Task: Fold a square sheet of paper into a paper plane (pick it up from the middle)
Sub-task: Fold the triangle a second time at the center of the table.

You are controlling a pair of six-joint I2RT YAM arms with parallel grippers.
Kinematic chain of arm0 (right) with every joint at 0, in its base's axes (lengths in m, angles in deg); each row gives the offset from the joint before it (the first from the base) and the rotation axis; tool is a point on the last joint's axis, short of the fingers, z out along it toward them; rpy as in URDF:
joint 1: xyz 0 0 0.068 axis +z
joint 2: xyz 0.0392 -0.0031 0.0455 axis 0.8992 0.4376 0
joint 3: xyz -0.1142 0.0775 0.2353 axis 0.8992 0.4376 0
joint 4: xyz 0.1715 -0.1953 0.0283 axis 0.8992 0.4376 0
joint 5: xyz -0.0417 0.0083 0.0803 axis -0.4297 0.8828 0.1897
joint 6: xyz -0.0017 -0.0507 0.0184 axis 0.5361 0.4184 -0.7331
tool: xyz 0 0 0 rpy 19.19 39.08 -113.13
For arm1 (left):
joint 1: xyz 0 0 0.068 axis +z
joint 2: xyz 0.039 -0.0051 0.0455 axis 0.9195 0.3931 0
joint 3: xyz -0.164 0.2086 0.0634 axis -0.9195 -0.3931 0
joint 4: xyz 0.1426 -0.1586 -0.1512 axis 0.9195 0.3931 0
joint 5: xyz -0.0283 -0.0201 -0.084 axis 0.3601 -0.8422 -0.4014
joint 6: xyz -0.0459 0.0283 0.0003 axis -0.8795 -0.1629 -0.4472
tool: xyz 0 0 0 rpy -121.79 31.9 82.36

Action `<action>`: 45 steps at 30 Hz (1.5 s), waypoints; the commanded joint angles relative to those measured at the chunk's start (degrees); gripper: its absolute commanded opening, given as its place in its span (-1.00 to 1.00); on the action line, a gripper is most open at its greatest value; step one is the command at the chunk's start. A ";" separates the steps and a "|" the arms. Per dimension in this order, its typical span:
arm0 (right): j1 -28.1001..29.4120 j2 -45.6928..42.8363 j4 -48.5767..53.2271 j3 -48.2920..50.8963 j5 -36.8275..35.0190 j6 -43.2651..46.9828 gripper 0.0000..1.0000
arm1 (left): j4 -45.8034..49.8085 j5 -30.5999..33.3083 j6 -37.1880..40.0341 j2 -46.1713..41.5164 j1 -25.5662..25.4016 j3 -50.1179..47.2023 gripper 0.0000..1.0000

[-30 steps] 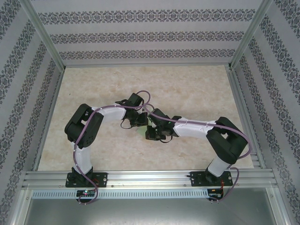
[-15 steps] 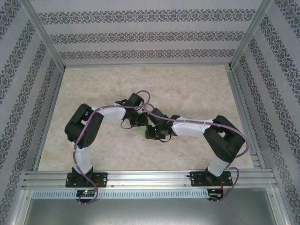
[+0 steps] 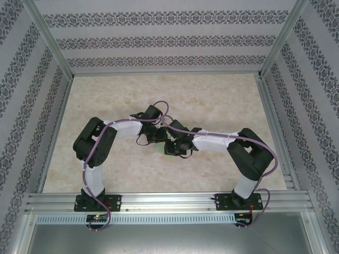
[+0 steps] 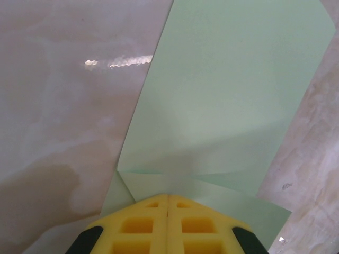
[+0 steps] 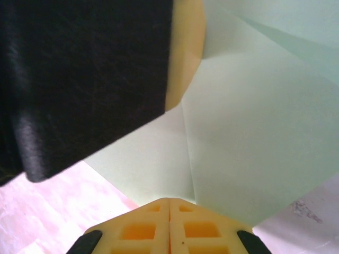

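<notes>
Paper-creasing, seemingly: pins the thin pale green square sheet of paper [image 4: 228,95] down at the middle of the beige marbled tabletop [image 4: 63,106], yellow-fingered left gripper [image 4: 168,198] and yellow-fingered right gripper [image 5: 169,202] both clamped shut, tips pressing its folds. Could skew the crease or tear the sheet if either tip drags sideways
</notes>
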 commanded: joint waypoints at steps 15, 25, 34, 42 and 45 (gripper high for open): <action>-0.51 1.20 1.22 2.61 -0.54 1.46 -0.85 | 4.59 5.58 -1.02 4.88 -1.22 -3.09 -0.92; -0.33 0.64 0.83 5.84 0.62 1.28 -0.85 | 4.85 5.93 -1.06 5.13 -1.24 -2.92 -0.92; 0.23 -3.18 0.03 10.63 3.99 2.21 -0.86 | 5.11 6.18 -1.02 5.40 -1.23 -3.18 -0.93; -0.66 -9.19 1.37 8.80 1.69 3.78 -0.83 | 4.85 5.63 -1.02 5.39 -1.31 -3.17 -0.94; -1.20 -9.55 -0.68 7.60 0.89 2.95 -0.83 | 4.64 5.16 -1.02 5.39 -1.29 -3.18 -0.93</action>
